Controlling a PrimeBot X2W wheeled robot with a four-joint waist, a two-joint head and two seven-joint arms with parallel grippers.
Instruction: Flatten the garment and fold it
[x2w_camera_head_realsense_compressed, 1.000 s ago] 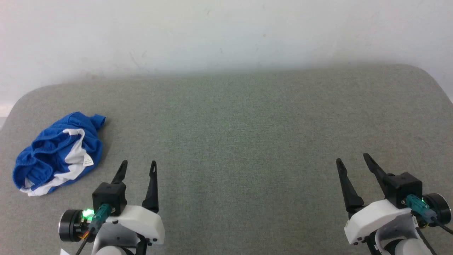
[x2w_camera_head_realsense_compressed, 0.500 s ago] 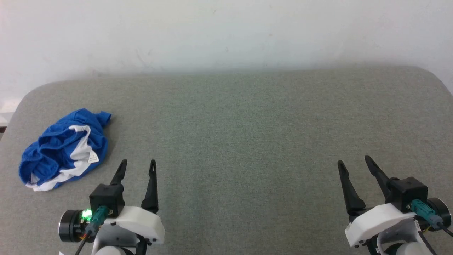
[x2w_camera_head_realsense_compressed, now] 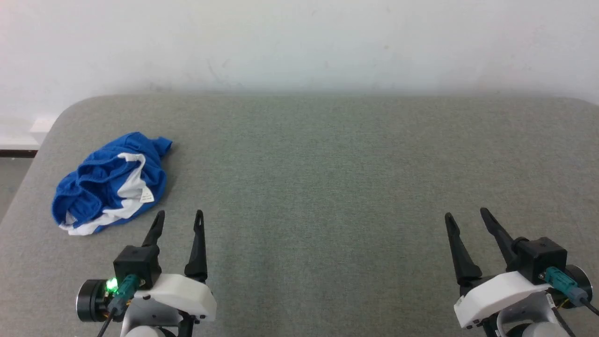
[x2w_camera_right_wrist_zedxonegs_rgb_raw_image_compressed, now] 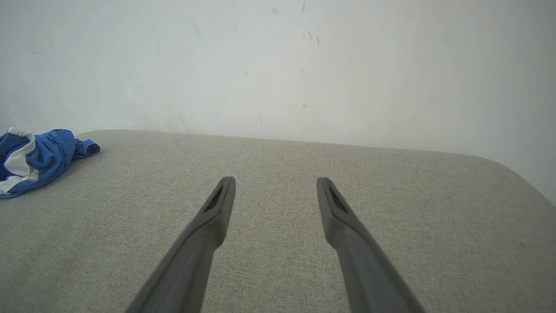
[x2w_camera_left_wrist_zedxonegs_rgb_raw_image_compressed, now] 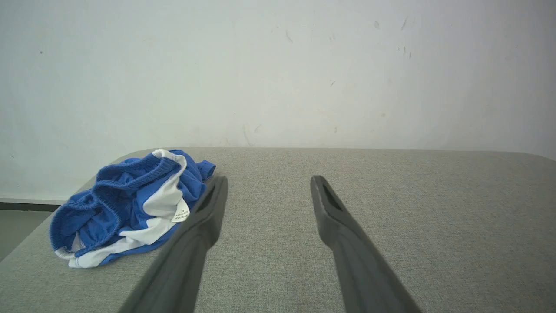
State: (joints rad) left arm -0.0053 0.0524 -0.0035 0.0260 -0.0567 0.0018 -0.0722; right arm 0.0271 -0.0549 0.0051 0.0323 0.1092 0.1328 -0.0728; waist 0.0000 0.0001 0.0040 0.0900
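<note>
The garment (x2w_camera_head_realsense_compressed: 110,182), royal-blue shorts with a white side stripe and a small white label, lies crumpled in a heap near the far-left part of the grey table (x2w_camera_head_realsense_compressed: 327,154). It also appears at the left of the left wrist view as the garment (x2w_camera_left_wrist_zedxonegs_rgb_raw_image_compressed: 130,204) and at the far left edge of the right wrist view as the garment (x2w_camera_right_wrist_zedxonegs_rgb_raw_image_compressed: 34,158). My left gripper (x2w_camera_head_realsense_compressed: 180,214) stands open just to the right of and nearer than the heap, apart from it. My right gripper (x2w_camera_head_realsense_compressed: 465,213) stands open at the lower right, far from the cloth, with nothing between its fingers.
A white wall (x2w_camera_head_realsense_compressed: 299,42) rises right behind the table's far edge. The table's rounded left corner (x2w_camera_head_realsense_compressed: 61,112) drops to a dark floor strip (x2w_camera_head_realsense_compressed: 14,154) beside the garment.
The whole head picture has shifted right, so the camera has turned left. The garment lies as before and both grippers stay open in the same pose.
</note>
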